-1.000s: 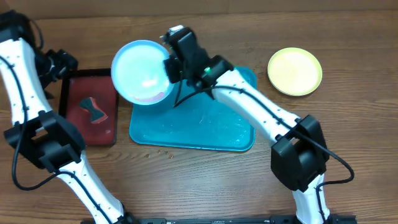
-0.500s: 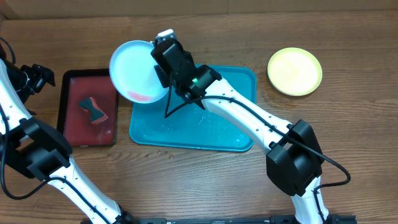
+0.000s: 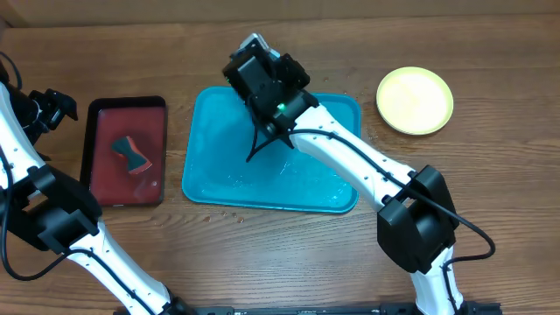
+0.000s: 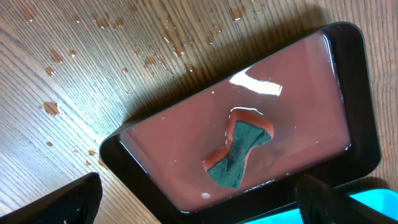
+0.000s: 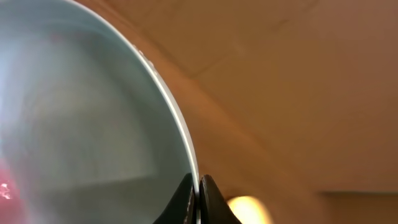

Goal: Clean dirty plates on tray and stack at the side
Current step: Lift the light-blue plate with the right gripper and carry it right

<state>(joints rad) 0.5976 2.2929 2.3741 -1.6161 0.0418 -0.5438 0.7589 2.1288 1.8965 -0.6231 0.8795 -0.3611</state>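
I've got the right hand [image 5: 198,190] pinching the mint plate [image 5: 81,118] by its rim, up over the blue tray [image 3: 306,188] at its far edge. Left hand [image 3: 51,103] is spread wide beside the red tray [image 3: 87,149]. The yellow-green plate [image 3: 415,100] is on the bench, right of the blue tray.

2 white arms [image 3: 350,153], black joints [image 3: 418,219], cables [image 3: 475,229]

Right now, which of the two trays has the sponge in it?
The dark red, black-rimmed tray on the left; the sponge lies in it. The turquoise tray holds no sponge.
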